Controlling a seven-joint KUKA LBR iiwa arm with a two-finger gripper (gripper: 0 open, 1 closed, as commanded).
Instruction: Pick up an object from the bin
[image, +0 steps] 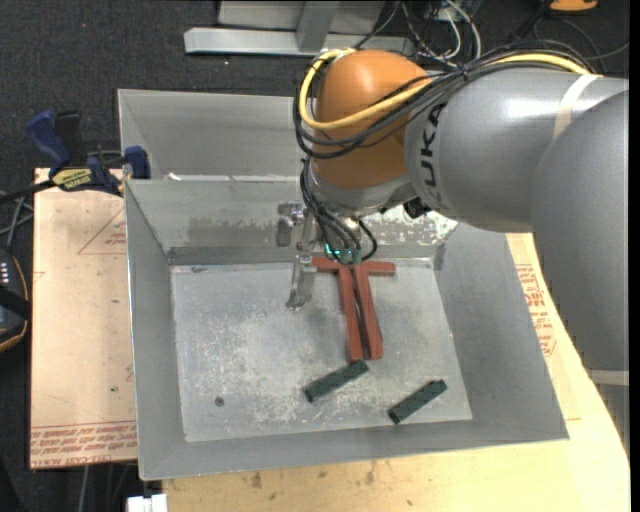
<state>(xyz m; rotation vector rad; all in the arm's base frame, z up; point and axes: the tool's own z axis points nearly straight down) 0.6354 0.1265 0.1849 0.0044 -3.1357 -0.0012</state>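
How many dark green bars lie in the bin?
2. One dark green bar lies front centre; the other bar to its right. The arm may hide more.

Dark green bar (336, 381) lying flat, second green bar (417, 400) near, not touching

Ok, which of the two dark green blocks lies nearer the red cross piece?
The left green block, just below the lower end of the red piece; the right green block lies apart, farther right.

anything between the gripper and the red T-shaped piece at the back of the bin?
Nothing visible. The gripper is just left of the red T-shaped piece, with bare bin floor between them. The two dark green bars lie nearer the front, out of the way.
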